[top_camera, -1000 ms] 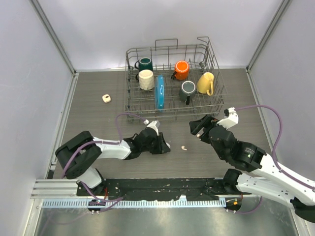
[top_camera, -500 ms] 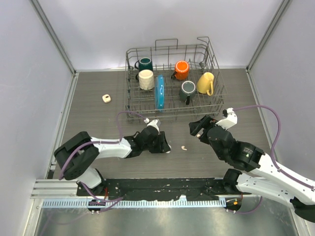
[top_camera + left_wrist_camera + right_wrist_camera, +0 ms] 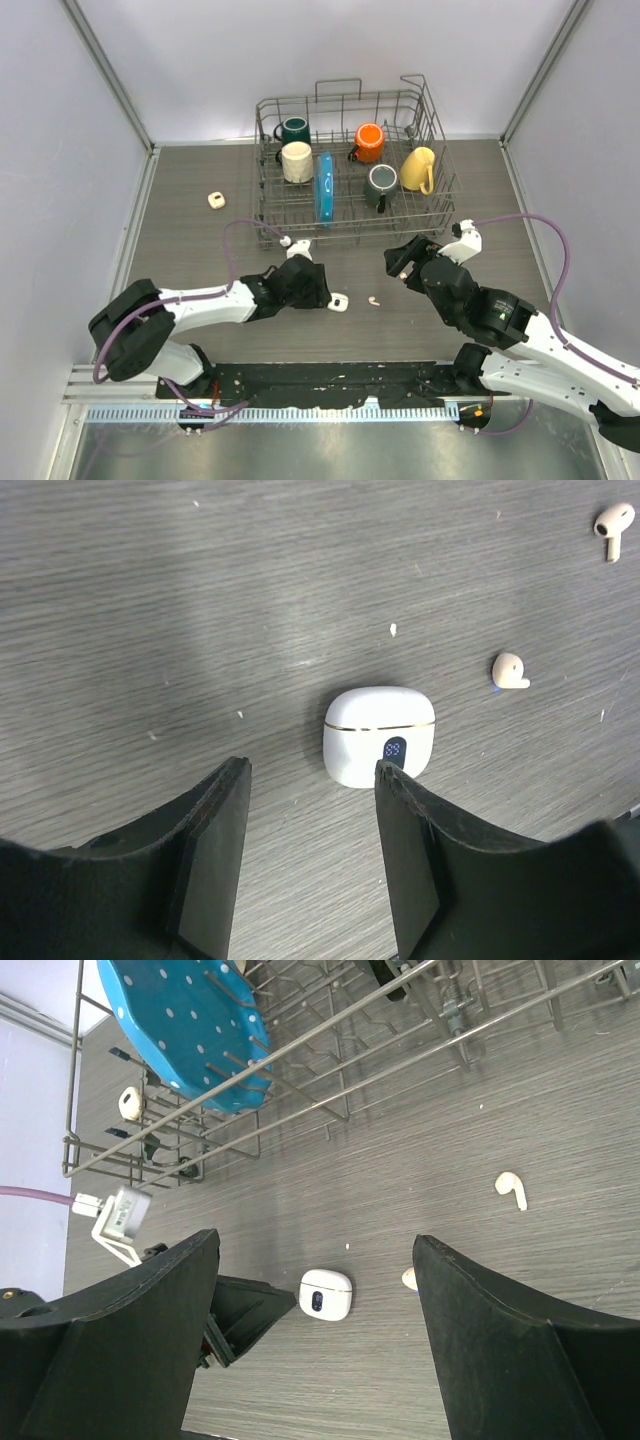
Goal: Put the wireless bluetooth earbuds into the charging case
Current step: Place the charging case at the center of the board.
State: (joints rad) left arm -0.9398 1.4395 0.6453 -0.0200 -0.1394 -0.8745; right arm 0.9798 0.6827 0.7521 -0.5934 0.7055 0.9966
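Tiny, slick-looking earbuds (image 3: pixel 510 670) lay right of frame, probably light, best pinched across the stem; left hand (image 3: pixel 310 770) sat spread, empty, near the shut charging case (image 3: pixel 378 735).

A small blue-lit display (image 3: pixel 394 749) is seen on the front of the white charging case (image 3: pixel 378 725), and its digits read roughly "88". No other text, label or brand can be made out.
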